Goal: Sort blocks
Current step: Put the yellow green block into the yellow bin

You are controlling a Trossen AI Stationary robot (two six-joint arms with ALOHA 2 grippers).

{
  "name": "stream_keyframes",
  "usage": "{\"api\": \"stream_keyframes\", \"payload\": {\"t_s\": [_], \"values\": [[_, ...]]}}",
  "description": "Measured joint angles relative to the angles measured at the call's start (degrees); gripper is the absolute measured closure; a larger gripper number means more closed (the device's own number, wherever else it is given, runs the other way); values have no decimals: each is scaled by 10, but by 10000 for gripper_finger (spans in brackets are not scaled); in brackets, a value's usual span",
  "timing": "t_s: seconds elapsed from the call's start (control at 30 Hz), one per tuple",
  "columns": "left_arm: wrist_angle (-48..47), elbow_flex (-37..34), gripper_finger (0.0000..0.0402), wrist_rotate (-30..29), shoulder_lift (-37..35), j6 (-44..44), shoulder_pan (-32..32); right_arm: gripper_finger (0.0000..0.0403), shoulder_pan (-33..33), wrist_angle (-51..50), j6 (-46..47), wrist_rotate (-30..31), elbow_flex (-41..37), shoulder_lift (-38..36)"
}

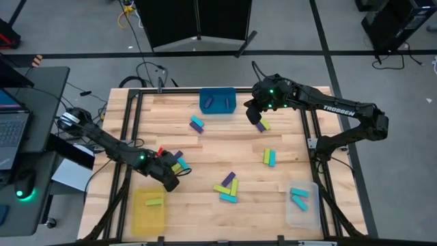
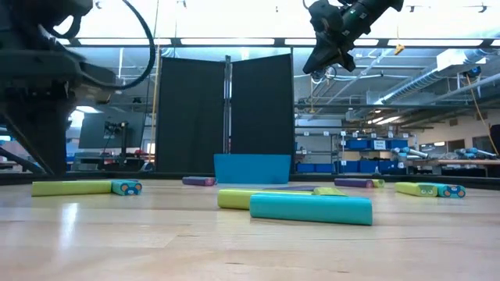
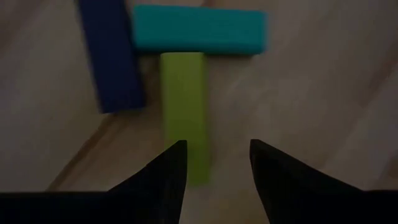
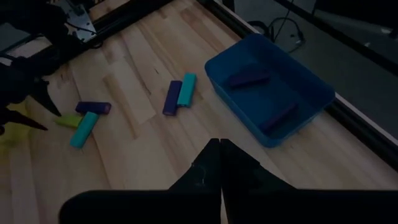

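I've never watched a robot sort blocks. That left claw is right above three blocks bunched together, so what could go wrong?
Two likely slips. The open left gripper hovers over a green block whose end touches a cyan block, with a purple block close alongside; closing could nudge or catch a neighbour. The green block also sits off-centre, near one finger, so it might twist or slip when pinched.

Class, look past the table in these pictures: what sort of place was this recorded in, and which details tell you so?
Most likely a robotics lab or workshop. A black folding screen stands behind the wooden table, shelves hold blue storage bins under exposed ceiling ducts, and a laptop sits on a side desk.
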Motion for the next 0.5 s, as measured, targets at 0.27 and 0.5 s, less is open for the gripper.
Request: {"api": "stream_keyframes", "payload": {"t_s": [0.27, 0.5], "values": [[20, -32, 219, -10, 0, -5, 0, 396, 0, 0, -3, 0, 0, 0], [62, -62, 220, -20, -2, -27, 0, 396, 0, 0, -4, 0, 0, 0]]}}
